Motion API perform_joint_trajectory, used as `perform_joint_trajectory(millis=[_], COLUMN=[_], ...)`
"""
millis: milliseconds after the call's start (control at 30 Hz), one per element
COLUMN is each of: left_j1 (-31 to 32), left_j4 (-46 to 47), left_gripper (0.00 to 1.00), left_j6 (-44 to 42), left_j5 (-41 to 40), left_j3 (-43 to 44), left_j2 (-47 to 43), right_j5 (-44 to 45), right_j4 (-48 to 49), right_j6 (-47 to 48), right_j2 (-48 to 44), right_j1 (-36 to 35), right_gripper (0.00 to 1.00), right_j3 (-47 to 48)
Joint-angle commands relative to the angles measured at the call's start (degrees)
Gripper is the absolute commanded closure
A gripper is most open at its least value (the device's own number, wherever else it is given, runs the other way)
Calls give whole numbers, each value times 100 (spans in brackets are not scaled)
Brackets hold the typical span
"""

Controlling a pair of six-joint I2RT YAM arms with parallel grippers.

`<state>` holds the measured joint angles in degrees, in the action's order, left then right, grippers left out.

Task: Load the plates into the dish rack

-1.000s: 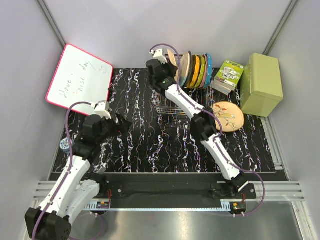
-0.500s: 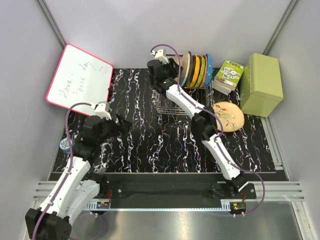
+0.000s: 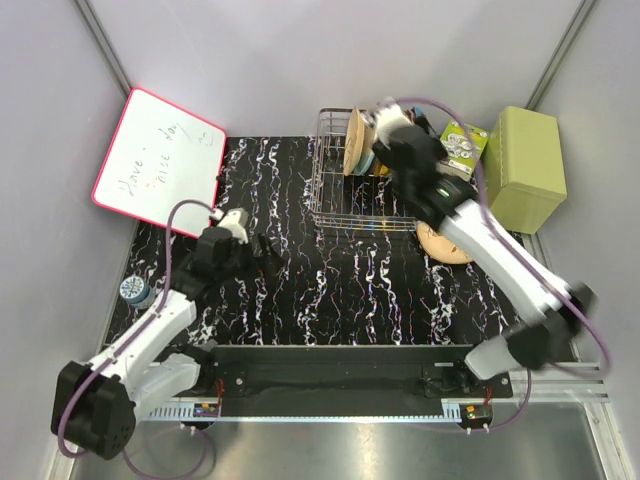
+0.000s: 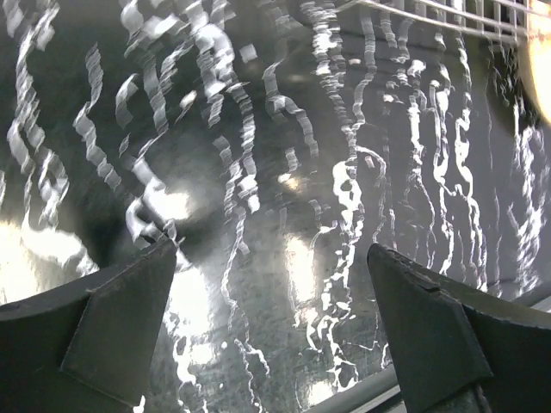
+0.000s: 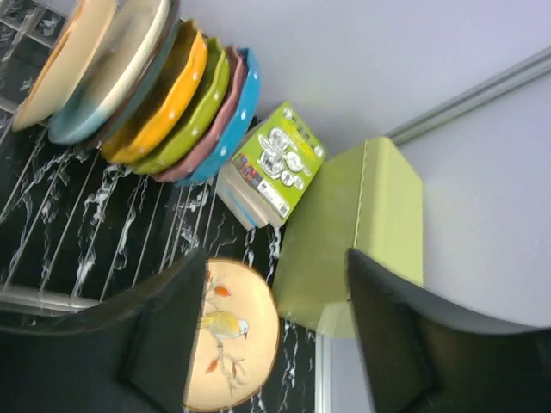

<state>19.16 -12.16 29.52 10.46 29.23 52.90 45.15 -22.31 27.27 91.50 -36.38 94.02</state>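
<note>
The left gripper [image 4: 271, 249] hangs low over the black marbled table [image 3: 330, 290], its fingers [image 4: 112, 318] spread wide with nothing between them. From its wrist camera, the near edge of the dish rack [image 4: 448, 13] shows at the top of the view.

Further out, on the right, 1 flat peach plate [image 5: 228, 331] with a leaf sprig lies on the table, just beside the rack's right end and outside it; in the top view the right arm partly hides it.

The dish rack stands toward the back of the table. The right gripper [image 5: 277, 256] hovers above its right end, released and empty.

Upright in the rack's slots stand an upright peach plate [image 5: 65, 60] and, against it, a cream and light-blue plate [image 5: 108, 73]. Behind these come 4 smaller plates on edge: orange [image 5: 164, 103], green [image 5: 194, 116], pink [image 5: 215, 129] and blue [image 5: 237, 112].

Past the rack, a green patterned box [image 5: 271, 163] sits beside an olive-green box [image 5: 344, 232] in the far right corner. A whiteboard [image 3: 160, 165] leans at the far left.
</note>
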Motion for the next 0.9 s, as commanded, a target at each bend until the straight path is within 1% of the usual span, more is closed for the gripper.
perform_joint_trajectory(millis=[0, 33, 67, 100, 133, 167, 200, 233, 267, 333, 367, 433, 467, 500, 533, 567, 633, 733, 867], left_j1=[694, 721, 721, 721, 712, 703, 677, 573, 502, 292, 238, 133, 123, 97, 71, 53, 27, -43, -79], left_j4=[-84, -111, -146, -146, -155, -120, -111, -120, -120, -154, -190, -242, -286, -313, -330, -348, -348, -339, -348], left_gripper=[1, 1, 1, 1, 1, 1, 1, 1, 1, 1, 1, 1, 1, 1, 1, 1, 1, 1, 1], left_j6=[-1281, -1369, -1396, -1457, -1545, -1563, -1563, -1554, -1520, -1441, -1440, -1492, -1510, -1519, -1519, -1519, -1493, -1388, -1326], left_j5=[-772, -799, -791, -808, -869, -957, -1036, -1037, -1028, -1028, -1037, -1037, -1028, -1028, -1037, -1037, -1037, -1002, -844], left_j3=[1118, 1346, 1435, 1506, 1619, 1664, 1699, 1761, 1787, 1849, 1866, 1884, 1884, 1884, 1876, 1858, 1779, 1691, 1735], left_j2=[386, 457, 588, 650, 686, 764, 791, 826, 870, 923, 976, 1011, 1011, 1003, 985, 976, 959, 993, 1073], right_j5=[-1807, -1834, -2025, -2201, -2377, -2640, -2764, -2887, -3141, -3353, -3520, -3670, -3697, -3671, -3566, -3496, -3399, -3372, -3293], right_j4=[-1487, -1531, -1583, -1601, -1654, -1802, -1812, -1786, -1664, -1392, -1112, -899, -585, -408, -241, 161, 506, 1182, 1798], right_j6=[1173, 1663, 1894, 2131, 2377, 2893, 3125, 3501, 3687, 3961, 4118, 4208, 4199, 4208, 4243, 4217, 4156, 4199, 4234], right_j2=[-1808, -2473, -2819, -3170, -3818, -4103, -4358, -4752, -4912, -5255, -5318, -5319, -5249, -5091, -4977, -4862, -4555, -4247, -3790], right_j1=[289, 342, 499, 605, 658, 667, 667, 676, 676, 667, 676, 676, 676, 667, 676, 676, 711, 746, 886], right_gripper=[38, 42, 44, 43, 42, 27, 12, 12, 13, 17, 17, 21, 23, 25, 26, 27, 28, 29, 30], right_j3=[-1980, -2341, -3032, -3369, -3686, -4298, -4574, -4820, -5327, -5796, -6190, -6482, -6719, -6808, -6887, -7010, -7081, -7248, -7468])
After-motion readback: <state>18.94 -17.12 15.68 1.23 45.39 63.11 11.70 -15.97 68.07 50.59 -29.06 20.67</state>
